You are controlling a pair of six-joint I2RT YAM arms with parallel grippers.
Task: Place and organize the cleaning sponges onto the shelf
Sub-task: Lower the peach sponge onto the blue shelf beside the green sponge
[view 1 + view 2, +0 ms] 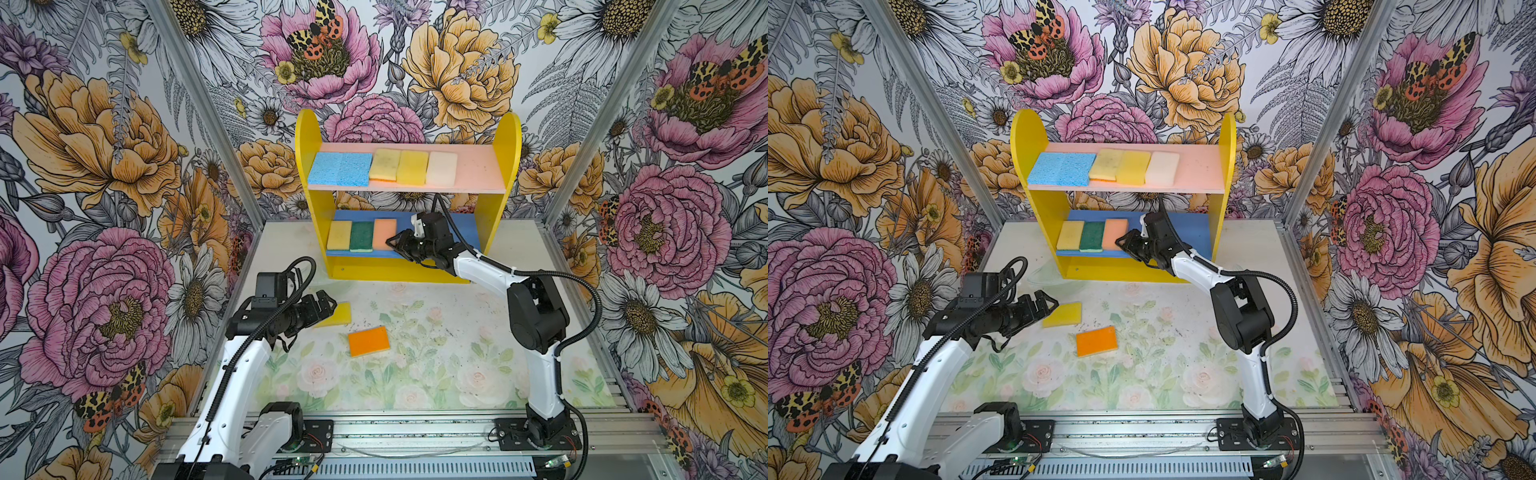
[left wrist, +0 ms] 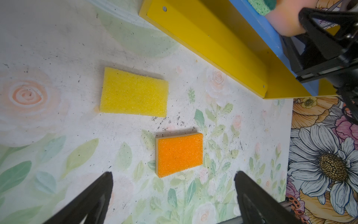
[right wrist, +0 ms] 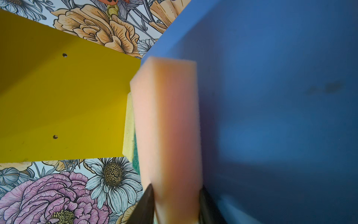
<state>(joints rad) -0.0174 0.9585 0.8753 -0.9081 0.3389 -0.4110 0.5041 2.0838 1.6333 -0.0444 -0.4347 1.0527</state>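
Hovering spread wide and empty, the left gripper point(image 1: 329, 302) is judged nearer the flat yellow foam sponge point(image 1: 340, 316), lying just rightward on the table point(image 1: 457, 316), long axis left-right. On the blue lower board point(image 1: 361, 215) of the yellow wooden shelf point(image 1: 307, 166), the peach foam sponge point(image 1: 384, 232) is flanked by the right gripper point(image 1: 392, 244); pinch or release cannot be told. No writing is legible.

No legible text, label, brand, number or sign in any view; shelf point(image 1: 308, 137) panels, boards plain; cleaning sponges point(image 1: 369, 340) unprinted; wallpaper point(image 1: 104, 145) shows flowers, moths only, no lettering.
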